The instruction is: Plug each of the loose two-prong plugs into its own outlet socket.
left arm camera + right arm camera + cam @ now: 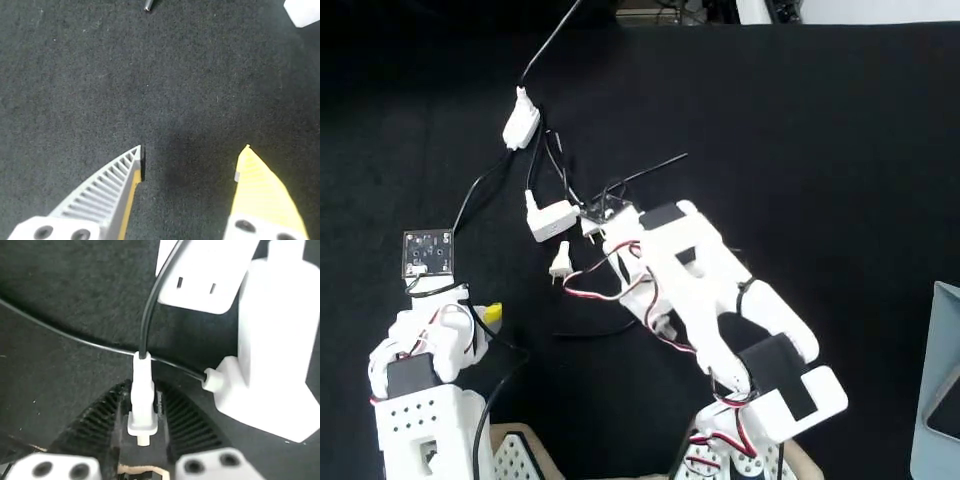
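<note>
My right gripper (142, 425) is shut on a small white two-prong plug (141, 395) with a black cable. Just ahead of it lies a white outlet socket (200, 285) showing two slots, and a larger white adapter block (275, 350) lies beside it. In the high view the right gripper (593, 224) sits in front and to the right of the white adapter (552, 220) in the table's middle. Another loose white plug (560, 262) lies just in front of it. A white inline socket (520, 125) lies farther back. My left gripper (192, 150) is open over bare black mat at the front left.
Black cables (555, 165) tangle around the adapter and run to the back edge. A small dark square board (428, 253) sits by the left arm. A blue-grey object (940, 390) stands at the right edge. The black mat (820, 150) is bare on the right.
</note>
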`<action>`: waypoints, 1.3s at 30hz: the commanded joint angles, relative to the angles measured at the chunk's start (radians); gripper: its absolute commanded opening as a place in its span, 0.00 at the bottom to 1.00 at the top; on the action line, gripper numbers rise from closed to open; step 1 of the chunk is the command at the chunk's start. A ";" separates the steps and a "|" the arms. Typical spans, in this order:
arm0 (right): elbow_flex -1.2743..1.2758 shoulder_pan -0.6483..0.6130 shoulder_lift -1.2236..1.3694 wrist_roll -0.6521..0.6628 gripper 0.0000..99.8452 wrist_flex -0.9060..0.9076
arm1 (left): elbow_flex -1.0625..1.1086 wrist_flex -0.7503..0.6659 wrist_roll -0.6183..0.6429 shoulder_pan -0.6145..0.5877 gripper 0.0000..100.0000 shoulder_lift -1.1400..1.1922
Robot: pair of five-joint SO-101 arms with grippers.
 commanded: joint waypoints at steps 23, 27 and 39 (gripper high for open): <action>-0.048 -0.014 -0.826 -0.002 0.01 0.437 | -0.018 -0.008 0.009 -0.007 0.30 -0.008; -0.038 -0.014 -0.957 -0.002 0.01 0.362 | -0.045 -0.006 0.009 -0.001 0.30 -0.009; 0.289 -0.241 -1.219 -0.107 0.01 -0.121 | -0.245 -0.009 0.169 0.002 0.30 -0.009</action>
